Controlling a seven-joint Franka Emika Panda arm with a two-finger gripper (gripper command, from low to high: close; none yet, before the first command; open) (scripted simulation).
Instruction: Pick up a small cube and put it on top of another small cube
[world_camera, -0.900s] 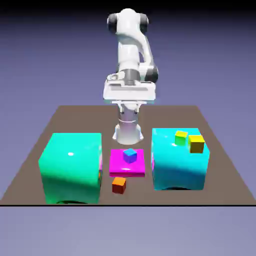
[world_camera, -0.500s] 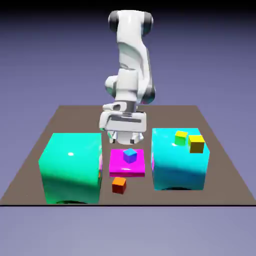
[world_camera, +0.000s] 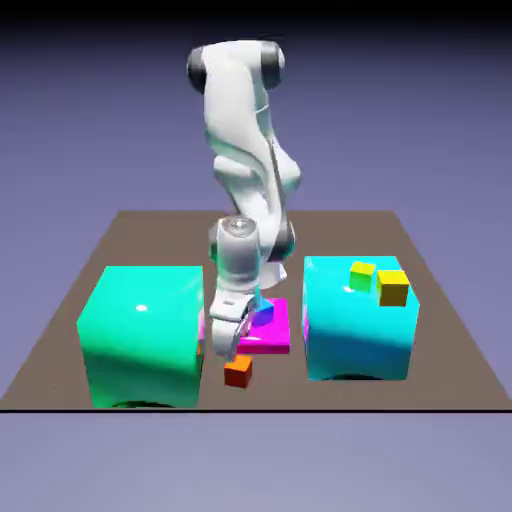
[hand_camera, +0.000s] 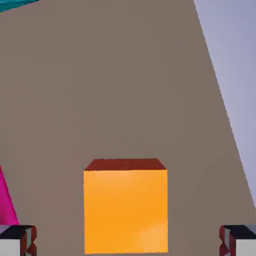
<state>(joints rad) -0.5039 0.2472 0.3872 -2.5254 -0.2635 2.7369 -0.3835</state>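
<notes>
my tool (hand_camera: 128, 241) is hanging over the orange-red cube (hand_camera: 125, 211), released, fingertips spread wide, one on either side, nothing between them in grip. in the hand view the cube is sitting between the tips' lines, slightly nearer the left one, edges running square to the picture. cube is resting on the bench (world_camera: 260, 396), in front of the magenta slab (world_camera: 268, 349), between the green block (world_camera: 146, 335) and the cyan block (world_camera: 357, 335).

handling, my read: small, light, stiff, not fragile. faces are looking flat and smooth, so maybe a bit slippery; a firm, even squeeze should do. being light, it could skid or twist if one pad is touching first, so i'm wanting it centred before closing.

where to grip: the two opposite side faces now facing my fingertips, pads flat, around mid-height. staying off the top edges, where it could tip or squirt out. keeping the underside free, since that face is going onto the golden-yellow cube (world_camera: 392, 288).

that one is perching up on the cyan block beside the lime-green cube (world_camera: 362, 276). likely just as light, so a sideways nudge while placing could shift it.
</notes>
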